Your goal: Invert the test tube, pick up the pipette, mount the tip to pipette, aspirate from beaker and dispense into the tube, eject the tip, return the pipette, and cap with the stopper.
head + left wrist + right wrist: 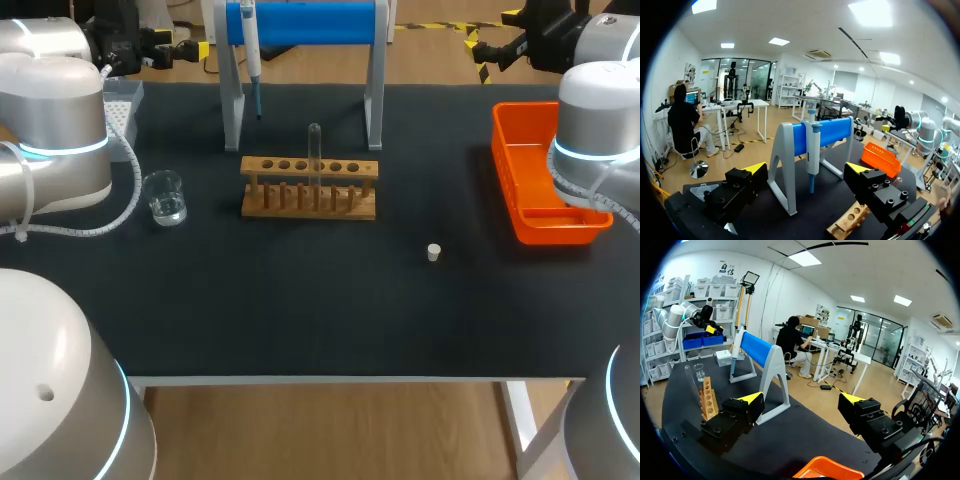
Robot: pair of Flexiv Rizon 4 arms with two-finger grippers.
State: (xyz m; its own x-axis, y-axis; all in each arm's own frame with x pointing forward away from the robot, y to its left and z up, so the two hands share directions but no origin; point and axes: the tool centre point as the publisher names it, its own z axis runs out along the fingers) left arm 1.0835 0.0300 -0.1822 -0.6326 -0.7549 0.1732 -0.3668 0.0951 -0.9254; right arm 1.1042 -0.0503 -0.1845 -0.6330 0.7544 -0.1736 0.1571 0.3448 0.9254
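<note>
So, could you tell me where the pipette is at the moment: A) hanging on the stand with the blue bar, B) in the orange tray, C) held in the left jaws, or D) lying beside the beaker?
A: the pipette hangs upright on the stand, at its blue bar.

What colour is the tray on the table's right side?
Bright orange; the tray shows best in the head view.

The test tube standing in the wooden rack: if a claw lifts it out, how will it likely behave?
The test tube looks like thin clear glass, so it is probably fragile and slippery. It is tall and slender, upright in the rack, so a sideways pull may jam it. Being round, it would likely roll on the table.
</note>
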